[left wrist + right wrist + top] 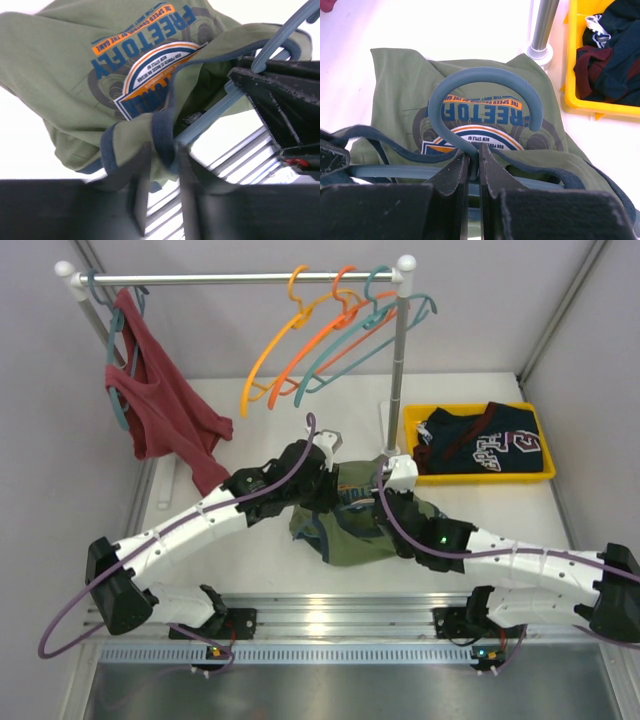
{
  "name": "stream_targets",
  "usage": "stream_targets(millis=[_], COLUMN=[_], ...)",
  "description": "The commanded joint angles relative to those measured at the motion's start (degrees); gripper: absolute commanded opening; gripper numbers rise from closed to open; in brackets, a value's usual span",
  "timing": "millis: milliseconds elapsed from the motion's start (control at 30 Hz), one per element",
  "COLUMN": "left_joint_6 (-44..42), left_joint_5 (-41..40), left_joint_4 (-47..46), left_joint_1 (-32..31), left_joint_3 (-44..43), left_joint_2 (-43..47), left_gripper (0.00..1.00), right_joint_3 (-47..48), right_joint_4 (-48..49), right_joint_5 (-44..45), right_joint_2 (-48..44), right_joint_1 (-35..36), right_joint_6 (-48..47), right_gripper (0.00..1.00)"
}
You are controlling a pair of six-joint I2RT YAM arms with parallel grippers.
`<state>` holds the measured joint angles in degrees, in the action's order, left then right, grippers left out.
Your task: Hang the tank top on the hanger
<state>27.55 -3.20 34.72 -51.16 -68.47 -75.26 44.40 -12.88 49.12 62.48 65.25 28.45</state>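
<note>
While tank top (355, 540) lies on white table (250, 562), left gripper (161, 150) pinches it, right gripper (474, 151) clamps hanger (485, 76).

The tank top (352, 538) is olive green with dark navy trim and a round orange, white and blue print reading FREETOFLY. It lies crumpled, print up, on the near side of the rack post (399, 370), close to its foot. The hanger (485, 75), thin slate-blue plastic, sits partly inside the tank top. Its hook rises clear between bands of trim, and its arms are partly under cloth.
</note>
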Motion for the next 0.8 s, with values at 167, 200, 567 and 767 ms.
stream_targets(millis=[167, 200, 567, 767], left_joint_6=[-3.8, -4.2, -11.9, -17.0], left_joint_5=[2.9, 4.5, 12.2, 15.1], left_joint_4=[-5.2, -7.1, -16.9, -17.9], left_joint_1=[-0.3, -0.3, -0.3, -0.3], left_joint_3=[2.9, 4.2, 14.4, 16.7], left_joint_2=[5.2, 6.7, 16.6, 17.0], left_gripper=[0.51, 0.52, 0.56, 0.57], right_joint_3=[3.2, 3.2, 1.6, 2.3], right_joint_4=[-1.7, -2.7, -5.7, -6.3], right_joint_5=[2.3, 2.4, 0.9, -0.2], right_joint_2=[-3.9, -4.2, -9.7, -9.7], right_joint_1=[1.8, 1.9, 2.3, 2.3], right_joint_6=[0.1, 0.3, 0.5, -0.1], right_gripper=[0.0, 0.0, 0.0, 0.0])
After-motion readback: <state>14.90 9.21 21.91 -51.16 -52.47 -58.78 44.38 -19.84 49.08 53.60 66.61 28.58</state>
